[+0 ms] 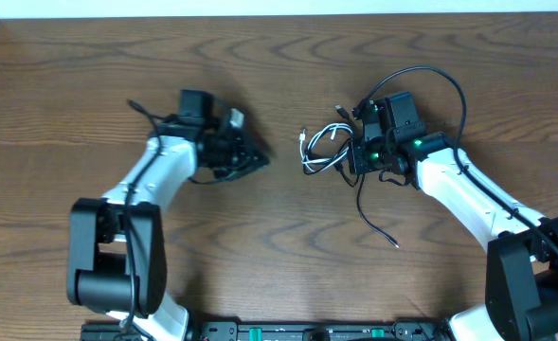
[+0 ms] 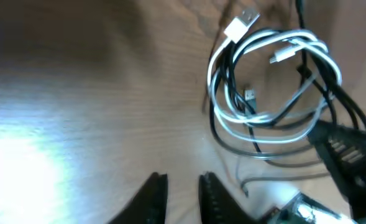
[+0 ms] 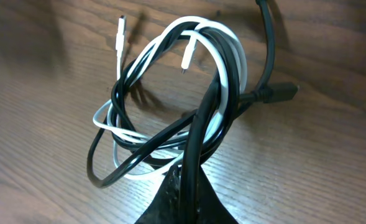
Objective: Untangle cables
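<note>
Pinching, right pincer point(image 3: 184, 186): the tips are being pressed together on the black cable point(image 3: 198, 124), just where it drops out of the coil.
Left pincer point(image 2: 183, 190): the tips are being held slightly apart, and nothing is being gripped between them.
Risk, tightening: if the black cable is being pulled while the white cable point(image 3: 186, 56) is being left unheld, the whole coil is probably being dragged along and the loops are being drawn tighter.
Risk, slipping: a thin cord is being held at the tips only, so it may be lost under a sharp tug.
Cables: both are being seen wound into one coil on the bench point(image 1: 260, 76), touching the right pincer and lying near the left pincer, but apart from it.
</note>
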Controlling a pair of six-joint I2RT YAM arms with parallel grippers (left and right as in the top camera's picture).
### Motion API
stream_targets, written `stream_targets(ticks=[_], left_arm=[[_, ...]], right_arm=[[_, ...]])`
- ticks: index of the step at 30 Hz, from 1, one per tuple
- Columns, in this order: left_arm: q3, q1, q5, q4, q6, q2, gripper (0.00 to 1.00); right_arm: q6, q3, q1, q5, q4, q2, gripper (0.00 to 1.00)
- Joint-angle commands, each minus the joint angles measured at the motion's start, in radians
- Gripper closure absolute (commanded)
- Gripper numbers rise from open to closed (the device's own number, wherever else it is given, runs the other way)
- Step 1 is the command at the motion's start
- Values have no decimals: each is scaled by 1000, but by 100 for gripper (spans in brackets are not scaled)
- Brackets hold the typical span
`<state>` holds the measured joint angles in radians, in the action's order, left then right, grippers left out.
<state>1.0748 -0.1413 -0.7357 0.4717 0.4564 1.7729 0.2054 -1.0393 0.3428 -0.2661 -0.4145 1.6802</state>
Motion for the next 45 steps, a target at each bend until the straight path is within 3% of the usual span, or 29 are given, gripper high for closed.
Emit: stream_targets(ticks=[1, 7, 12, 16, 21, 25, 28, 33, 37, 41, 42, 44, 45], left_arm=[[2, -89, 127, -77, 132, 5, 71], [2, -193, 210, -158, 219, 5, 71], [2, -217, 229, -163, 217, 5, 71], [2, -217, 238, -163, 210, 5, 71], [2, -220, 274, -143, 211, 10, 71], [2, -227, 274, -133, 210, 28, 71], [2, -243, 274, -134, 210, 40, 71], [2, -274, 274, -135, 188, 42, 71], [2, -290, 278, -148, 188, 43, 71], [2, -292, 285, -143, 184, 51, 71], [2, -292, 284, -140, 184, 56, 71], [2, -292, 283, -131, 183, 65, 71], [2, -292, 283, -124, 179, 70, 71]], right_arm=[[45, 18, 6, -54, 2, 8, 99], [116, 39, 6, -169, -92, 9, 98], [90, 16, -10, -167, -245, 1, 67], [39, -100, -45, -133, -384, -27, 42], [25, -187, -83, -106, -408, -29, 35], [25, -180, -80, -52, -308, -8, 42], [35, -164, -68, 15, -223, 26, 66], [40, -163, -68, 13, -203, 118, 63], [25, -163, -61, -64, -142, 210, 76], [-31, -163, -58, -224, -93, 259, 76], [-31, -163, -56, -220, -94, 268, 79], [-31, -163, -56, -183, -106, 275, 98], [-31, -163, -57, -164, -113, 276, 99]])
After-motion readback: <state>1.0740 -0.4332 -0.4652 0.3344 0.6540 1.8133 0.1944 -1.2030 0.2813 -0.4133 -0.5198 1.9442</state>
